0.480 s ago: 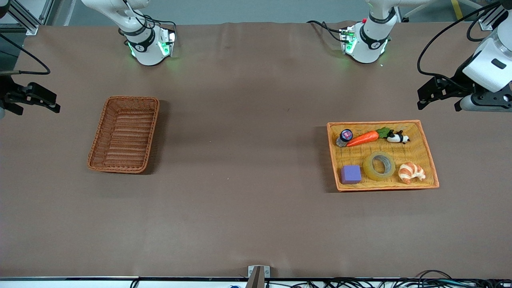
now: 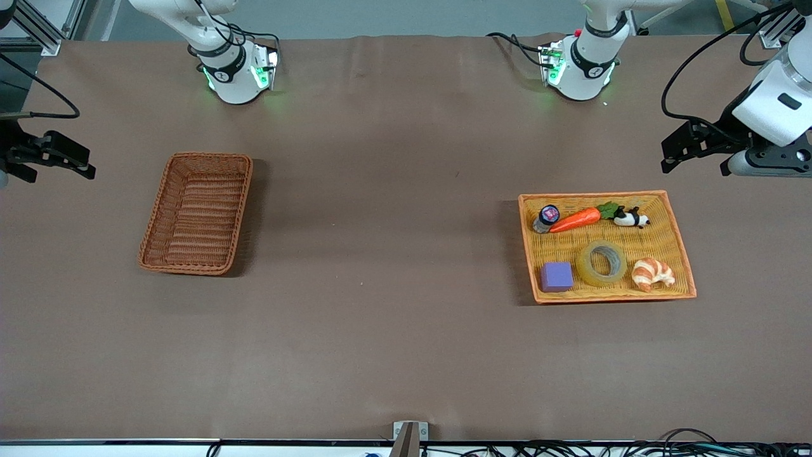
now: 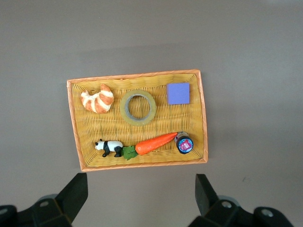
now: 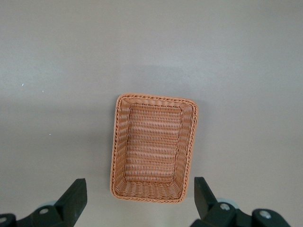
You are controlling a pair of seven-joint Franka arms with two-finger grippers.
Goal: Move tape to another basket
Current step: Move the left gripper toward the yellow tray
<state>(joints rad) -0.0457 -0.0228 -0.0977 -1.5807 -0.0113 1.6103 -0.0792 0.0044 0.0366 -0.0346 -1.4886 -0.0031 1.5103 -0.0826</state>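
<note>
The tape point(image 2: 583, 266) lies flat in the orange-yellow tray point(image 2: 528, 247) toward the left arm's end of the table, between a purple block and a croissant. The reddish-brown basket point(image 2: 206, 155) stands toward the right arm's end and has nothing in it. My left gripper point(image 2: 696, 168) is open and empty, up in the air beside the tray's end. In the left wrist view the tape point(image 3: 123, 108), the tray point(image 3: 142, 165) and that gripper point(image 3: 141, 198) show. My right gripper point(image 2: 60, 172) is open and empty, high beside the basket point(image 4: 154, 142); it shows in the right wrist view point(image 4: 140, 198).
The tray also holds a purple block point(image 2: 556, 277), a croissant point(image 2: 652, 273), a toy carrot point(image 2: 576, 219), a small panda figure point(image 2: 631, 219) and a small bottle point(image 2: 547, 218). Brown table surface lies between the basket and the tray.
My left gripper has not moved. The right arm and the things on the table have not moved.
</note>
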